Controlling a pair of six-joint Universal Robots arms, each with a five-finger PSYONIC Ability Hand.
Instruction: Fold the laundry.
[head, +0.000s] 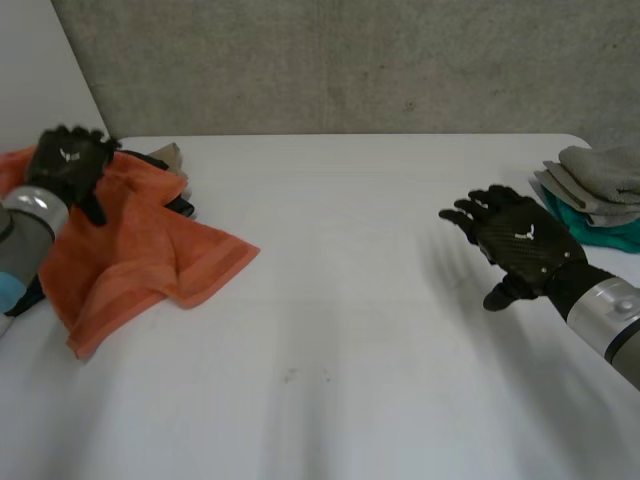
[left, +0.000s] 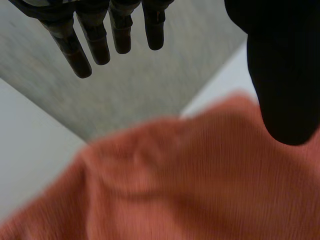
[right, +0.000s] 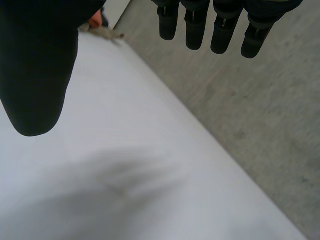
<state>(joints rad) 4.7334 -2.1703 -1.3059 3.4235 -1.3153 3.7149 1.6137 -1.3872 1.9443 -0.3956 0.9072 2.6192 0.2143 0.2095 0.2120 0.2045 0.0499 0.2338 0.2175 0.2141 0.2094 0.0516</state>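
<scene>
Fingers: left hand (head: 65, 160) straight and released; right hand (head: 520, 245) spread, empty.
Table: white flat table (head: 350, 330), bare below right fingers.
Towel: crumpled orange terry towel (head: 130, 250), beneath left fingers.
Risk: grabbing bunched layers could drag the heap unopened.

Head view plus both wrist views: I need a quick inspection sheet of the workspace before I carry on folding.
Surface: white table, bare across the middle.
Job's things: crumpled orange terry towel at the robot's left; folded grey cloths stacked on a folded teal cloth at its right.
Clutter: a beige cloth and a black item peeking from behind the towel, kind unclear.
Hands: left hand open, over the towel's far end; right hand open, above bare table.
Cables: nothing seen.
Surroundings: grey concrete wall behind the table.
</scene>
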